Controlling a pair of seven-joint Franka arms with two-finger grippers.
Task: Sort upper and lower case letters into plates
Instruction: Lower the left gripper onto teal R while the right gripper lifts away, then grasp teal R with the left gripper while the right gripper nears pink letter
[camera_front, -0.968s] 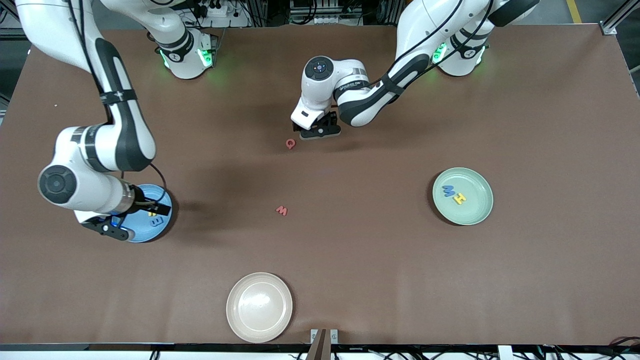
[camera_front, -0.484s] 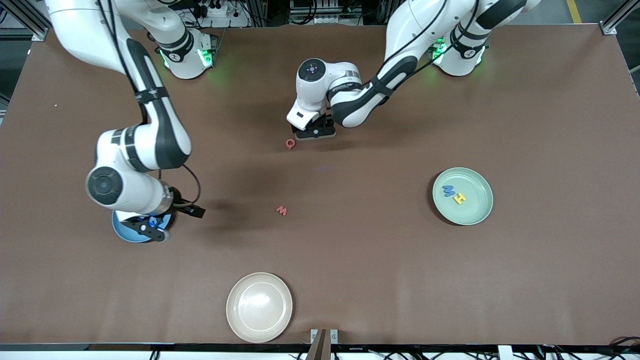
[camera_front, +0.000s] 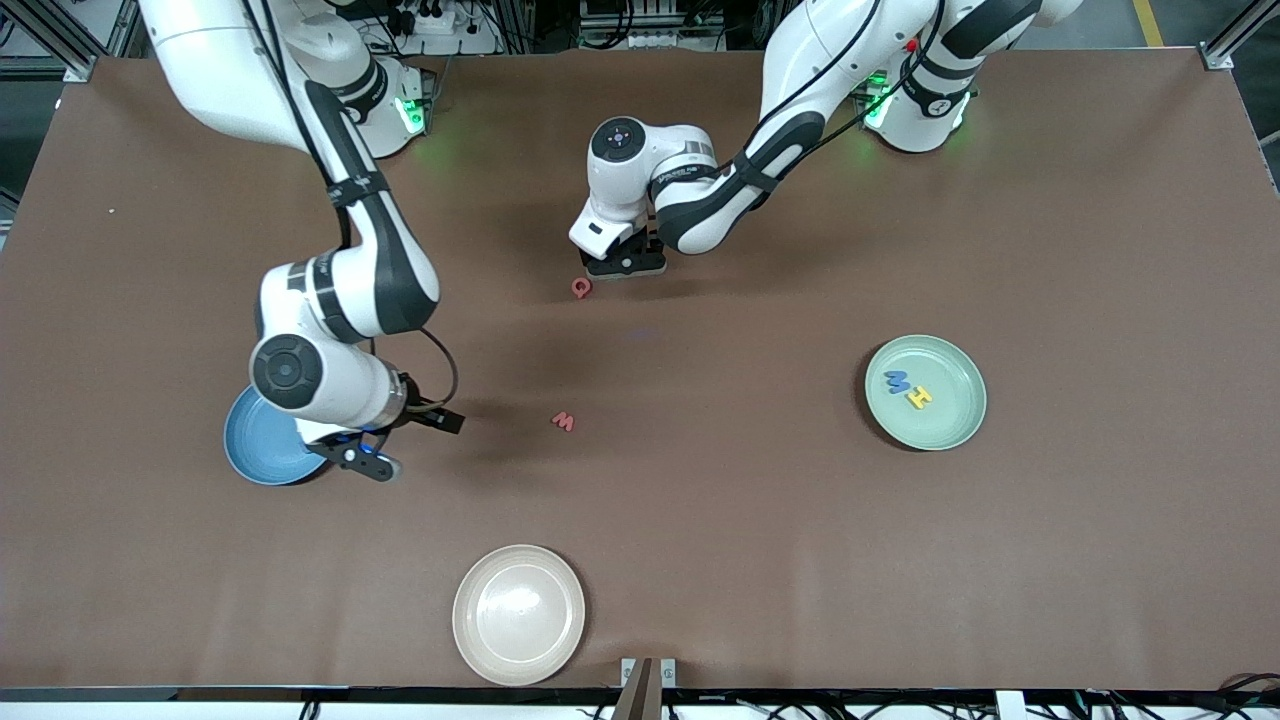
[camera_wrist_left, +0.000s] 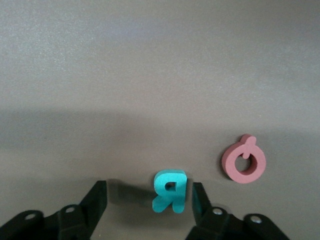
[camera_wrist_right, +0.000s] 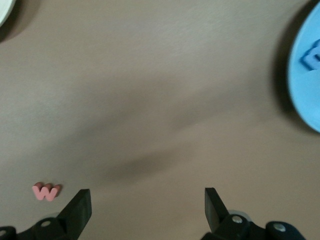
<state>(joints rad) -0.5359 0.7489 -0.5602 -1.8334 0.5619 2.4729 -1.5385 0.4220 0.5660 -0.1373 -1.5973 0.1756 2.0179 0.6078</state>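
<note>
While the front view hides it, the left gripper (camera_wrist_left: 145, 202) straddles a teal R (camera_wrist_left: 170, 191), spread.

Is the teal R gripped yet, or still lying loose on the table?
Still loose: the teal R lies flat on the table between the left gripper's fingers, one finger close beside it, the other clearly apart.

Matt brown worktop (camera_front: 1050, 560), smooth, faintly creased like paper or thin sheet. Foam-like, matt letters: teal R (camera_wrist_left: 170, 191), pink Q (camera_wrist_left: 243, 160), pink w (camera_wrist_right: 46, 191). Glossy sky blue plate (camera_front: 255, 455) and cream plate (camera_front: 518, 613); satin pale green plate (camera_front: 950, 425). Matt black plastic end effector fingers (camera_wrist_left: 97, 200).
</note>
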